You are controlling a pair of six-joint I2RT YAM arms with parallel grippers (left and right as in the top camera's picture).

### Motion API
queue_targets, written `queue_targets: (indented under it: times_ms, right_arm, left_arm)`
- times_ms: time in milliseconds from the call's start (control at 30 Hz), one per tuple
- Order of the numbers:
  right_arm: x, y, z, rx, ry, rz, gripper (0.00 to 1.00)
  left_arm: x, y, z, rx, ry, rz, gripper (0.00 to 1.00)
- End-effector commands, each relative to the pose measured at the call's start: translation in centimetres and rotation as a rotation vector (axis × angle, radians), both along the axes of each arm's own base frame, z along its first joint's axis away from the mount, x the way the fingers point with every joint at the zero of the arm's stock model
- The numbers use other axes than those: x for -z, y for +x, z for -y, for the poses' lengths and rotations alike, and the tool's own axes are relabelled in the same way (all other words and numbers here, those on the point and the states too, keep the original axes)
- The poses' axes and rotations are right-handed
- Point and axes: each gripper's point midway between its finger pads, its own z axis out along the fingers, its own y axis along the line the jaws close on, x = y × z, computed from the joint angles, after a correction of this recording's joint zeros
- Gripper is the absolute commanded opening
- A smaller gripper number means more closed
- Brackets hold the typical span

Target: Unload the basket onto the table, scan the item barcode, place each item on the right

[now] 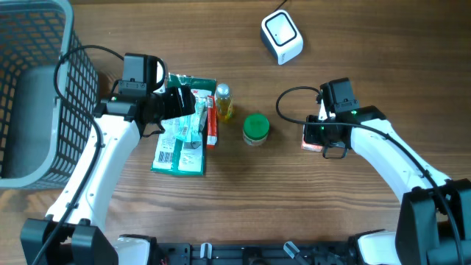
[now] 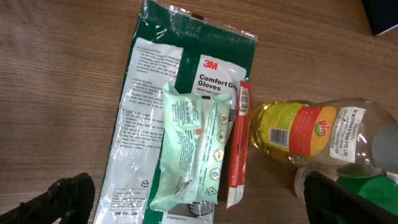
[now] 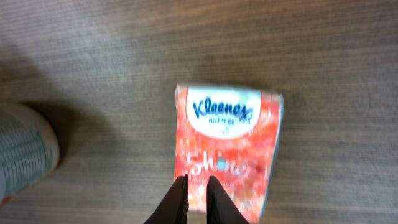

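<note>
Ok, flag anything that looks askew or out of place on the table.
The oil bottle stands upright against the red packet; the pale green packet sits tilted atop the gloves pack. Nothing spilled.

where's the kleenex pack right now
The Kleenex pack lies on the right in the overhead view, under the right gripper, just right of the green-lidded jar.

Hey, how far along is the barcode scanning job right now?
Done: nothing clearly; no item is at the scanner. In hand: right gripper, nearly closed, at the Kleenex pack on the table; left gripper open over the pile. Left: scanning everything.
</note>
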Motion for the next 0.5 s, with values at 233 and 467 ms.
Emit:
queue_targets:
  times_ms: [233,467]
  right_arm:
    - [0.2,0.8,3.7,0.126,-0.181,0.052,0.45]
    - [0.6,-0.2,3.5,0.165,-0.155,0.003,0.45]
  left_arm:
    - [-0.5,0.3,0.1,-0.009,-0.018,0.011,1.0]
    - [-0.5,0.3,0.1,-0.009,-0.018,0.011,1.0]
